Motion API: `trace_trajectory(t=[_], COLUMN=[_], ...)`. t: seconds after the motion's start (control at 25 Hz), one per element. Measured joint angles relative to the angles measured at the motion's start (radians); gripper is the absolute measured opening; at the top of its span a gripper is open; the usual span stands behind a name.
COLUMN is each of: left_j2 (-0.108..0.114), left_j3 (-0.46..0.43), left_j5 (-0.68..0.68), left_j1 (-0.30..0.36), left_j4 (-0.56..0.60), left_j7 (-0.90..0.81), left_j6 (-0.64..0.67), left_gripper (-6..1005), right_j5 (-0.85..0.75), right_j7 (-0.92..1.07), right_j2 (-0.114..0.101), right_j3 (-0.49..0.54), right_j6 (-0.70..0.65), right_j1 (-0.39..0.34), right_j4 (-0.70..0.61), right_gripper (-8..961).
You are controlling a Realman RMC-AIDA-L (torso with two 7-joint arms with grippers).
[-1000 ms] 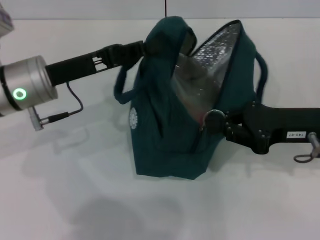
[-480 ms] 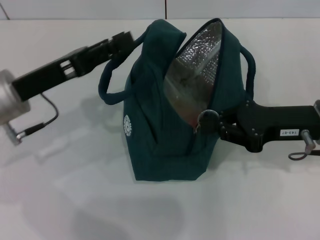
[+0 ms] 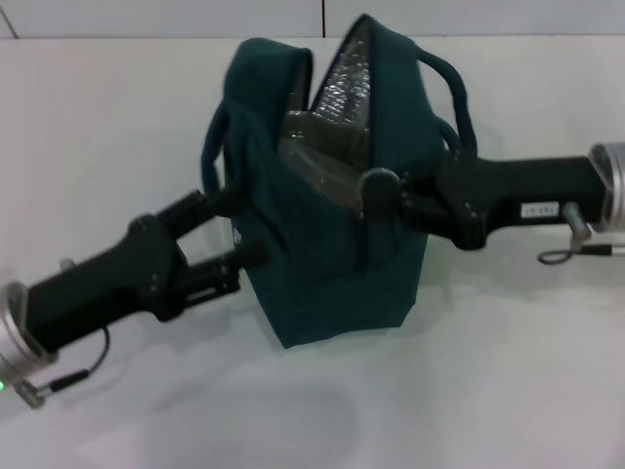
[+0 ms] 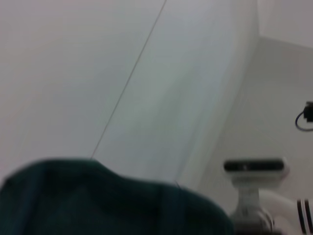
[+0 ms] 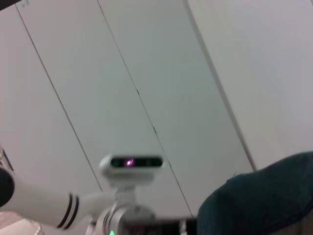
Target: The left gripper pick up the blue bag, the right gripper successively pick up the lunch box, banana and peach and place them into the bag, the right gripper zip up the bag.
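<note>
Slippage is the hazard we weigh first: the blue bag (image 3: 327,264) stands on the white table (image 3: 508,391) with its mouth gaping near the top, and if the right gripper (image 3: 383,195) drags along the zip line without the fabric held taut, we judge the soft body could fold or tip toward the pull and the zip could jam. That pincer sits hard against the bag's front edge just below the opening; its tips are buried in the cloth, but they are pressed together, and they may be pinching the zip tab. The left gripper (image 3: 244,256) presses into the bag's opposite flank, lower down, and its tips are spread wide apart; a weak hold there would let the bag swing. The bag itself is dark teal with a silver quilted lining (image 3: 342,83) showing just above the right pincer, two looped handles (image 3: 217,147) standing up, and something pale and flat, hard to make out, lying inside the mouth.
</note>
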Motion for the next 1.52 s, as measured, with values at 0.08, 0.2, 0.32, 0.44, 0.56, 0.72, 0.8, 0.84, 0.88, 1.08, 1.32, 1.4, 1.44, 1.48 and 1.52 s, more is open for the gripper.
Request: trace_trajectory(t=[0.08,0.2,0.32,0.44,0.56,0.72,0.8,0.84,0.88,1.08,1.32,1.4,1.44,1.48,1.52], left_j2=[-0.002,-0.008,-0.01,-0.011,-0.013,-0.016,-0.016,-0.016,-0.017,-0.017,-0.02,-0.022,-0.022,-0.022,-0.022], left_j3=[0.0,0.0,0.002,0.014,0.017,0.015,0.013,0.013,0.012,0.012,0.011,0.011,0.011,0.011,0.011], left_j5=[0.003,0.003,0.003,0.005,0.003,-0.006,-0.011,-0.015,-0.02,-0.029,-0.039,-0.044,-0.046,-0.046,-0.047], left_j1=[-0.001,-0.01,-0.026,-0.054,-0.068,-0.088,-0.097,-0.1,-0.104,-0.121,-0.127,-0.13,-0.133,-0.135,-0.139], left_j4=[-0.053,-0.125,-0.174,-0.215,-0.227,-0.25,-0.265,-0.268,-0.272,-0.28,-0.283,-0.299,-0.308,-0.312,-0.317], left_j7=[0.057,0.122,0.155,0.176,0.178,0.175,0.175,0.175,0.174,0.178,0.247,0.286,0.301,0.307,0.315], left_j6=[-0.027,-0.089,-0.12,-0.144,-0.163,-0.218,-0.242,-0.251,-0.258,-0.269,-0.27,-0.271,-0.272,-0.273,-0.275], left_gripper=[877,861,845,828,812,790,779,774,768,741,585,491,479,467,455], right_j5=[-0.004,-0.008,-0.008,-0.008,-0.008,-0.002,-0.002,-0.001,-0.001,0.0,0.038,0.076,0.094,0.107,0.122], right_j7=[0.017,0.025,0.025,0.027,0.025,0.02,0.019,0.019,0.019,0.018,0.005,-0.012,-0.021,-0.027,-0.033], right_j2=[0.0,0.001,0.004,0.007,0.01,0.011,0.011,0.011,0.011,0.01,0.009,0.008,0.008,0.008,0.008], right_j3=[-0.001,-0.007,-0.008,-0.016,-0.027,-0.037,-0.037,-0.037,-0.037,-0.033,-0.025,-0.025,-0.025,-0.025,-0.025], right_j6=[0.015,0.032,0.039,0.053,0.075,0.08,0.08,0.08,0.08,0.101,0.141,0.149,0.153,0.157,0.162], right_j1=[0.025,0.051,0.076,0.093,0.099,0.098,0.095,0.093,0.092,0.085,0.066,0.06,0.056,0.051,0.048], right_j4=[0.004,0.006,0.006,0.015,0.024,0.032,0.032,0.032,0.032,0.032,0.03,0.031,0.031,0.031,0.031], right_gripper=[12,12,12,12,12,12,12,12,12,12,12,12,12,12,12])
